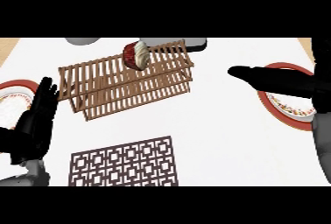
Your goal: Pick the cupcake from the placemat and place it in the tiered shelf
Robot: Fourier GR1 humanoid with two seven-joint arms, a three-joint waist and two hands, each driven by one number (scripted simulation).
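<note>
Two black hands show over a smooth white counter (213,140). At the far left a round plate (14,87) with a red rim and a speckled band pokes out from behind the left hand (35,127), which stands near the edge with its long fingers straight and pressed together, pointing up the view, holding nothing. Its grey forearm (29,177) enters at the lower corner.

Below the middle lies the placemat (123,162), a flat dark brown rectangle cut through with a square lattice pattern; nothing lies on it. Above it stands the shelf (126,83), built of thin light brown wooden slats set in rows, tilted across the view. The cupcake (136,55) rests on its side on the shelf's upper right part, a ribbed red-and-white wrapper with a pale top.

To the right, well apart from the shelf, the right hand (271,78) stretches leftward, fingers straight and together, empty. It overlaps a second red-rimmed plate (291,111) with a patterned border.
</note>
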